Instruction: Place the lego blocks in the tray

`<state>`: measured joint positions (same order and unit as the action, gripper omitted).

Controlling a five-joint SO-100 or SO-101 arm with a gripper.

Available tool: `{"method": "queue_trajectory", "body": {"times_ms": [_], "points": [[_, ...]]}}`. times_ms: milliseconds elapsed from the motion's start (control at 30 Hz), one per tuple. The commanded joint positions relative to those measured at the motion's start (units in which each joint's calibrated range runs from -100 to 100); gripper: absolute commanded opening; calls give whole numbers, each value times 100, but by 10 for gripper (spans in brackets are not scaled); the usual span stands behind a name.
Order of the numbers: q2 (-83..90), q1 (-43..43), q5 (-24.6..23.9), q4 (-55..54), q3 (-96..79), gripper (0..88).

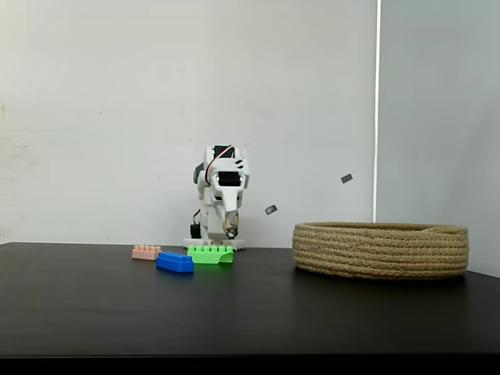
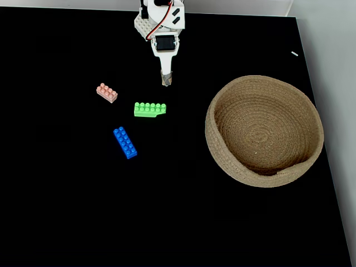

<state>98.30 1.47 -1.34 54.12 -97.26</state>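
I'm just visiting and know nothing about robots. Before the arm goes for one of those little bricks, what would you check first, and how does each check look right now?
1. Basket has nothing in it, room for bricks: ok.
2. All three bricks lie apart on the table, none stacked: green brick, blue brick, pink brick: ok.
3. Gripper carries nothing: ok, nothing shows between the fingertips.
4. Gripper open wide enough for a brick: not ok, the tips look closed together.
5. Path from the gripper to the green brick, the nearest one: ok, bare table between them.
6. Gripper height above the table: ok, the low fixed view shows it hanging above bare table.
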Motion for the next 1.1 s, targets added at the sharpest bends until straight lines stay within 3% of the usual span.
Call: {"method": "queue_trajectory", "body": {"times_ms": [0, 1067], "points": [[49, -122, -181, -93, -37, 3], [49, 18, -274, -93, -37, 3]]}}
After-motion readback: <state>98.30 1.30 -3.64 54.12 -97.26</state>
